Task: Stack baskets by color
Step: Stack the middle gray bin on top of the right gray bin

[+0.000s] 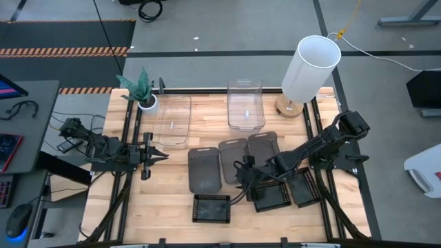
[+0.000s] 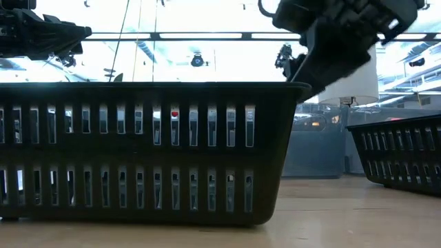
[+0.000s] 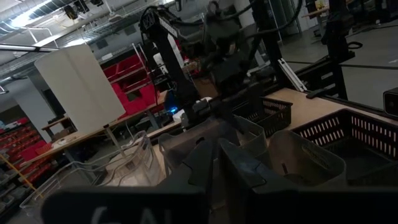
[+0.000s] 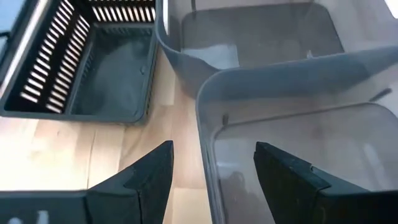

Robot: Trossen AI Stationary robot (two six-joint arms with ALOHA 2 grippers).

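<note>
Going left to right on the worktop (image 1: 172, 207): the left gripper (image 1: 153, 156) is waiting over the left edge with its jaws nearly closed on nothing, near the clear baskets (image 1: 172, 120), one by the potted plant (image 1: 142, 89) and another (image 1: 246, 105) beside the white lamp (image 1: 310, 67). The three smoky grey baskets (image 1: 204, 169) are lying side by side mid-worktop, one black mesh basket (image 1: 211, 208) in front of them, two more (image 1: 275, 196) under the right arm. The right gripper (image 4: 211, 171) is hovering low with jaws spread wide, straddling the rim of a grey basket (image 4: 298, 106), one finger outside over bare wood, one inside; it is gripping nothing yet, and contact with the rim cannot be told. Risks: the neighbouring grey basket (image 4: 249, 31) is touching or overlapping this rim, so closing could be pinching both walls or dragging the neighbour; the thin smooth wall could be slipping or tilting on lift; the arm could be nudging the mesh basket (image 4: 87, 62) just beside.
</note>
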